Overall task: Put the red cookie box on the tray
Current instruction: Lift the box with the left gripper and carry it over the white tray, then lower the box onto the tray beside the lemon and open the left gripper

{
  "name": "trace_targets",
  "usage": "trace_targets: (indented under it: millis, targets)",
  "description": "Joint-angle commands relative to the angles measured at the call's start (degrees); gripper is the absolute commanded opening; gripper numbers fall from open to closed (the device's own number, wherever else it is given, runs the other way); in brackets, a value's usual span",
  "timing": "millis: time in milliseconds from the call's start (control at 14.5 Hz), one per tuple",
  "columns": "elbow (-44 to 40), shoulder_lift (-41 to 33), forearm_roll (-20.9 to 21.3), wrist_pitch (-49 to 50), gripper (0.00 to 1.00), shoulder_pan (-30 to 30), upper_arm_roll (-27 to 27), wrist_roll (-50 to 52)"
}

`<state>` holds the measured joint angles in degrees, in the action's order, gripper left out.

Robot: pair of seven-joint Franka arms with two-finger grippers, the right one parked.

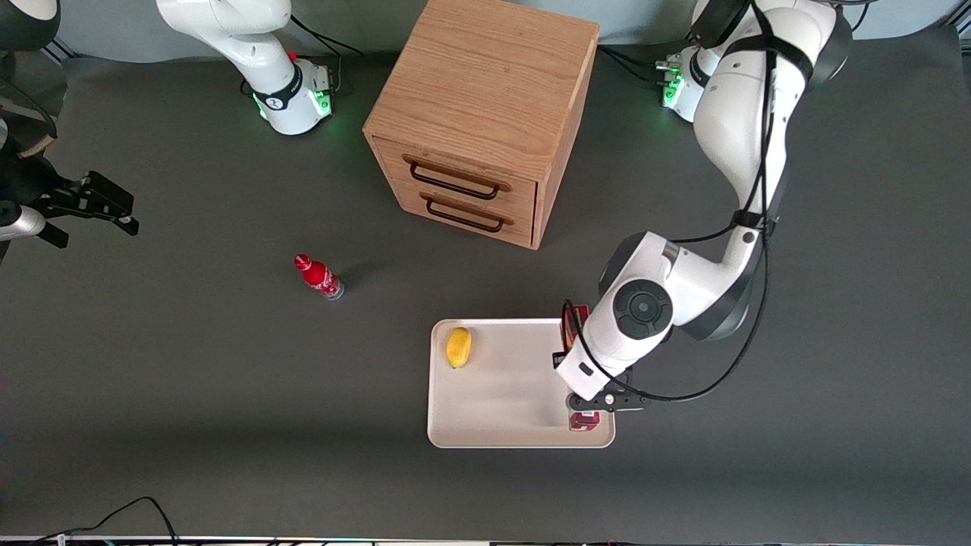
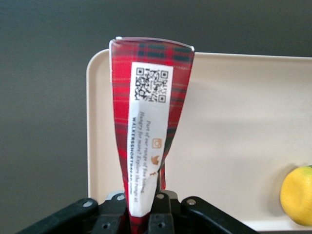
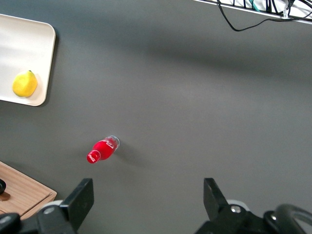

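The gripper hangs over the tray's end toward the working arm; its fingers clamp the red cookie box (label patch showing) lengthwise above the rim; a lemon lies in the tray.

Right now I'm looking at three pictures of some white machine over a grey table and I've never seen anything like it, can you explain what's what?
These are robot arms bolted to a table. One picture looks down from the front; the other two come from cameras on each arm's wrist. The working arm's hand is over the cream tray's edge toward that arm's end of the table, shut on a red cookie box. A yellow lemon lies on the tray. A small red bottle stands on the table toward the parked arm's end, and a wooden drawer cabinet stands farther from the front camera than the tray.
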<state>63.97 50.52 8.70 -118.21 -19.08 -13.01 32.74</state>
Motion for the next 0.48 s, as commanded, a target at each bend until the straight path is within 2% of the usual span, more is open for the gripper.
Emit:
trace_targets:
  millis: [0, 414]
  targets:
    - [-1.6, 2.4, 2.5, -0.9, 0.00, -1.7, 1.0, 1.4]
    - [-1.5, 5.0, 5.2, -2.8, 0.00, -2.0, 1.0, 1.7]
